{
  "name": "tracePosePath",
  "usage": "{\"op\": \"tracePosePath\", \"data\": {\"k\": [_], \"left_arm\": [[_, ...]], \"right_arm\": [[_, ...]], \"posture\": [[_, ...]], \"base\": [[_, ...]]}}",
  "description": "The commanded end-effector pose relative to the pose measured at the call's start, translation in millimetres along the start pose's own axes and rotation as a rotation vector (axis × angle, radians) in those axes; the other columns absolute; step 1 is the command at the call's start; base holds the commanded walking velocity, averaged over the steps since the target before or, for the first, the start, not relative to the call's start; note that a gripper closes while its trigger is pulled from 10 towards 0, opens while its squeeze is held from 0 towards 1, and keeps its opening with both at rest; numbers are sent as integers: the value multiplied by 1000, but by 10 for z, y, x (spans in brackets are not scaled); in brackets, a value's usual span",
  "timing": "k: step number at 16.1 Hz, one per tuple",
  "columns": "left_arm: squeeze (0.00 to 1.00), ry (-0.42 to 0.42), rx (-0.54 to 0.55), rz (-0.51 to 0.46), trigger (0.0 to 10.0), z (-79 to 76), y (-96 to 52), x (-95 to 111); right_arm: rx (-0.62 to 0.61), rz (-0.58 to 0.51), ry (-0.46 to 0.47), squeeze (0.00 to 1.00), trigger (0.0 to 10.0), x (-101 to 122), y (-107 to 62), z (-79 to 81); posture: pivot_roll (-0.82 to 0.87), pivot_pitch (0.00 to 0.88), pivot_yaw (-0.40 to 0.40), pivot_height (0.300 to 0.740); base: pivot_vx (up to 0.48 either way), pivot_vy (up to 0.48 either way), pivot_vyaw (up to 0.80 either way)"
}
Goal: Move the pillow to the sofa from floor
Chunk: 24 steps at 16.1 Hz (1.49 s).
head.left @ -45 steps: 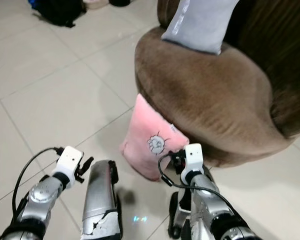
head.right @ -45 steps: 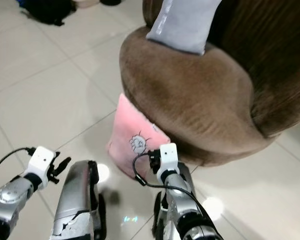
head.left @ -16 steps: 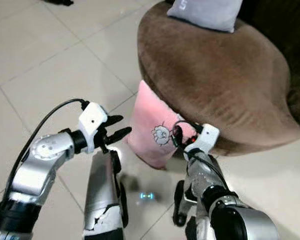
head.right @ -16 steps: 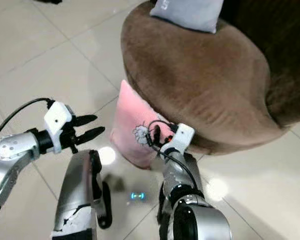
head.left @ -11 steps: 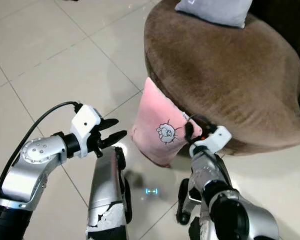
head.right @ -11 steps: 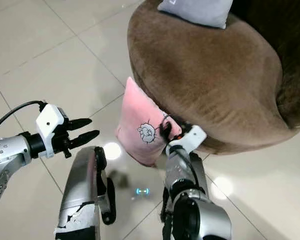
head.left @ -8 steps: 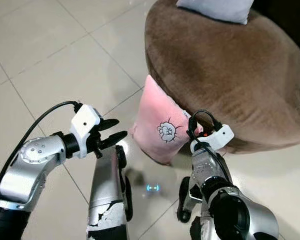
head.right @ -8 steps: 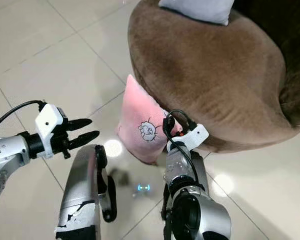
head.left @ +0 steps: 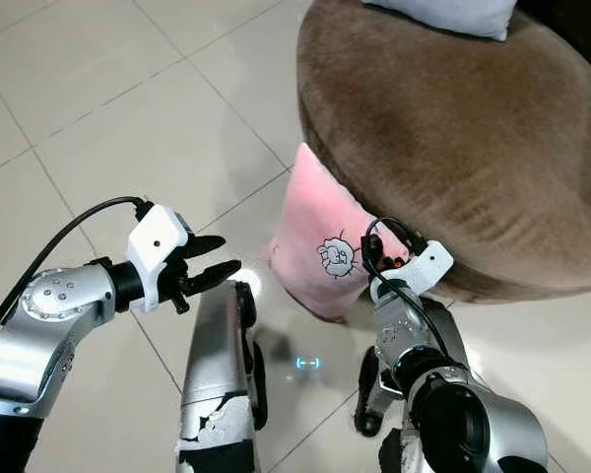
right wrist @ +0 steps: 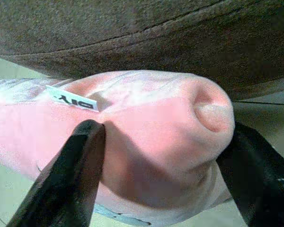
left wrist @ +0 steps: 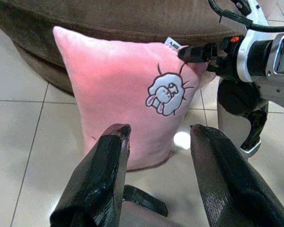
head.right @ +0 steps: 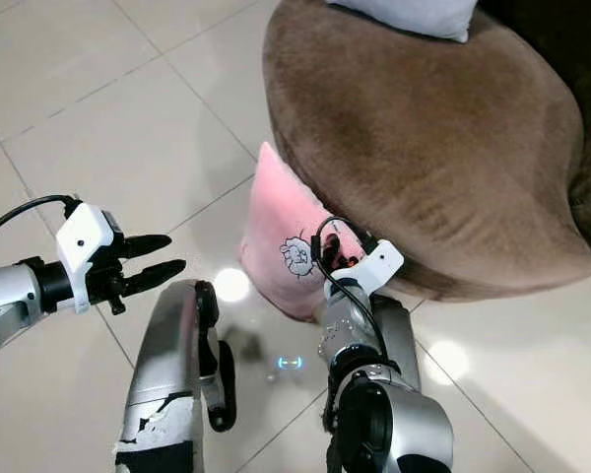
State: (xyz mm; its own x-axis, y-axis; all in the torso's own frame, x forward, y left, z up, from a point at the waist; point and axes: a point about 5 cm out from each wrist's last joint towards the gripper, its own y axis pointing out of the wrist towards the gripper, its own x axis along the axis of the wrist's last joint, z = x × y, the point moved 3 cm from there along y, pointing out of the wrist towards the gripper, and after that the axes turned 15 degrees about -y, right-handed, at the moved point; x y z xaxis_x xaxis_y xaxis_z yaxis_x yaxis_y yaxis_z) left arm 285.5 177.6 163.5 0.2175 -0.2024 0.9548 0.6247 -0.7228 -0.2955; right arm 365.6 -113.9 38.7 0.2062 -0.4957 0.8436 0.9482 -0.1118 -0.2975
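A pink pillow (head.left: pixel 320 241) with a small cartoon print stands on edge on the tiled floor, leaning against the base of the round brown sofa (head.left: pixel 453 128). My right gripper (right wrist: pixel 165 130) is at the pillow's upper right corner, by its white label (right wrist: pixel 73 100). It is open, with a black finger (right wrist: pixel 80 156) on each side of the bulging corner. My left gripper (head.left: pixel 227 253) is open and hovers left of the pillow, apart from it. In the left wrist view the pillow (left wrist: pixel 128 94) faces the open left gripper (left wrist: pixel 158 130) a short way off.
A grey cushion (head.left: pixel 453 12) lies at the back of the sofa seat. My silver legs (head.left: pixel 212 384) stand on the glossy tiles just below the pillow. Open floor (head.left: pixel 108 118) stretches to the left.
Both arms have come forward toward the pillow. The right gripper has gone to the pillow's upper right corner and stays there. The left gripper has risen.
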Motion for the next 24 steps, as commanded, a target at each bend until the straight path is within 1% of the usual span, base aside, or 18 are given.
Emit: {"op": "tracePosePath", "data": {"k": [1,5,7,9,15,21,23,24], "left_arm": [[0,3,-13,5,10000,-24,-41,3],[0,0,-9,9,10000,-54,-30,-15],[0,10,-14,19,10000,-80,-32,-29],[0,11,-12,17,10000,-86,-36,-25],[0,16,2,15,10000,-111,-61,-9],[0,25,17,14,10000,-102,-69,9],[0,25,24,14,10000,-88,-45,-24],[0,25,28,14,10000,-79,-37,-38]], "right_arm": [[23,54,-7,0,0,-206,-82,169],[15,53,2,0,0,-215,-87,136],[35,58,-33,0,0,-239,-98,162],[33,56,-22,0,0,-235,-98,160],[49,57,-31,0,0,-244,-102,170],[68,60,-28,0,0,-262,-111,206],[152,52,-134,0,0,-269,-126,344],[165,51,-141,0,0,-272,-132,374]], "posture": [[522,387,65,515],[520,385,62,515],[524,389,61,515],[524,392,59,515],[526,396,50,515],[526,395,48,515],[488,377,44,515],[469,372,40,515]], "base": [[0,0,0],[0,0,0],[0,0,0],[0,0,0],[0,0,0],[0,0,0],[0,0,0],[0,0,0]]}}
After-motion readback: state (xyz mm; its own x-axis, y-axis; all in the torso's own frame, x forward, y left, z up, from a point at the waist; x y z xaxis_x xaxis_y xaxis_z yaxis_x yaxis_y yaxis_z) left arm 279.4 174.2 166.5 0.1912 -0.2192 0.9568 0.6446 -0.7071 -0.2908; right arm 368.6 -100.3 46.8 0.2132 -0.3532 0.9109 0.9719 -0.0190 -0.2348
